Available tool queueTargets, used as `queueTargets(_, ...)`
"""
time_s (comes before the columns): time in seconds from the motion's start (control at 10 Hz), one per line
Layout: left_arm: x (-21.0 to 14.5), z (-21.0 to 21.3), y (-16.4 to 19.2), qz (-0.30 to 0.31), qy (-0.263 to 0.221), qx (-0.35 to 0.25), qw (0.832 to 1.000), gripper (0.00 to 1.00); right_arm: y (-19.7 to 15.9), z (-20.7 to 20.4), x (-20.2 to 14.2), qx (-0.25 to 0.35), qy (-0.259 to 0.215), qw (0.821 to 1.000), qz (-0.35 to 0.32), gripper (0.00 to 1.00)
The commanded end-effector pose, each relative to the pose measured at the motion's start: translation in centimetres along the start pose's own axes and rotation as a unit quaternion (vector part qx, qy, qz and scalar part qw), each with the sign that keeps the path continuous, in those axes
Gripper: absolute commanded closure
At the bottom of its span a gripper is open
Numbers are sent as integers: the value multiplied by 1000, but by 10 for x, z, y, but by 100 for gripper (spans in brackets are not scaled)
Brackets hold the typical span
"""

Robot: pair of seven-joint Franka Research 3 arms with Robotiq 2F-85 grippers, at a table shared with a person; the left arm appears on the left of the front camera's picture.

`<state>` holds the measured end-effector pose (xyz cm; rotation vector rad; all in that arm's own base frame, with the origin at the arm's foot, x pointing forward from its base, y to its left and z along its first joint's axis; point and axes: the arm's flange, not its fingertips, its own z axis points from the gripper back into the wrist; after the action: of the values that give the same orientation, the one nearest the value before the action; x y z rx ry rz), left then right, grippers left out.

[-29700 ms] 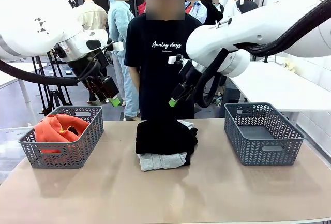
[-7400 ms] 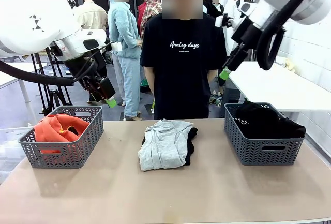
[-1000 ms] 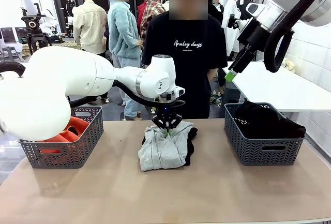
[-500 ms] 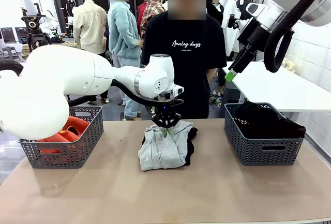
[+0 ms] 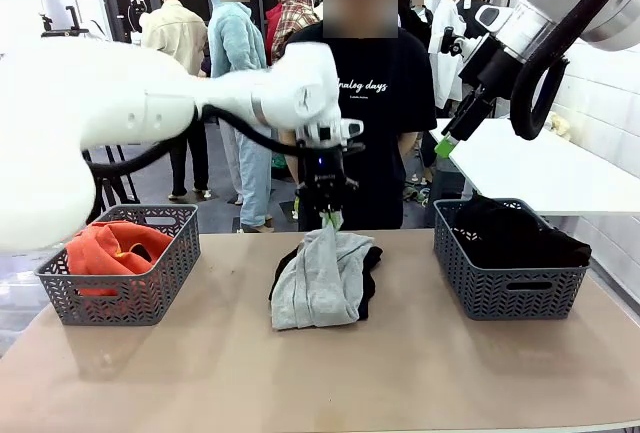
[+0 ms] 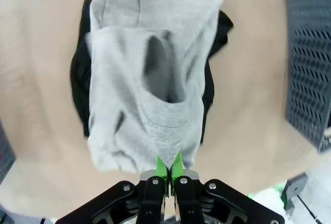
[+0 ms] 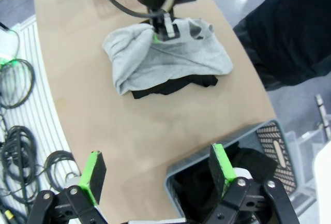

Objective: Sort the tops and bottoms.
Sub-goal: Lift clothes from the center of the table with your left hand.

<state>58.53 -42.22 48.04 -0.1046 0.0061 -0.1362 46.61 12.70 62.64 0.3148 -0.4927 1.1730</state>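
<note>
Front view: left gripper (image 5: 330, 217) pinches the grey sweatshirt (image 5: 320, 283) into a peak at centre frame, over a black garment (image 5: 369, 275). Next, I'd guess, it needs carrying to the lower-left basket (image 5: 115, 303). Right gripper (image 7: 155, 163) gapes, empty.

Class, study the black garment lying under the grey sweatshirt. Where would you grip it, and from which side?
Probably its exposed fold on the side facing the right basket, pinched from above: the black garment lies flat, and the grey sweatshirt, held by the left gripper, covers most of it.
</note>
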Motion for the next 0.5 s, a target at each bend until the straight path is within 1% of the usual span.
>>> queueTargets(0.0, -1, 30, -7, -13, 30, 6, 999, 100, 0, 0, 0, 0, 3, 1000, 0, 0)
queueTargets(0.1, -5, 47, -9, -13, -13, 18, 1000, 100, 0, 0, 0, 0, 3, 1000, 0, 0)
queueTargets(0.2, -7, 56, -7, -5, -73, 30, 997, 100, 0, 0, 0, 0, 3, 1000, 0, 0)
queueTargets(0.3, -17, 42, -4, -9, 8, 10, 1000, 100, 0, 0, 0, 0, 3, 1000, 0, 0)
queueTargets(0.4, -17, 42, -4, -9, 8, 10, 1000, 100, 0, 0, 0, 0, 3, 1000, 0, 0)
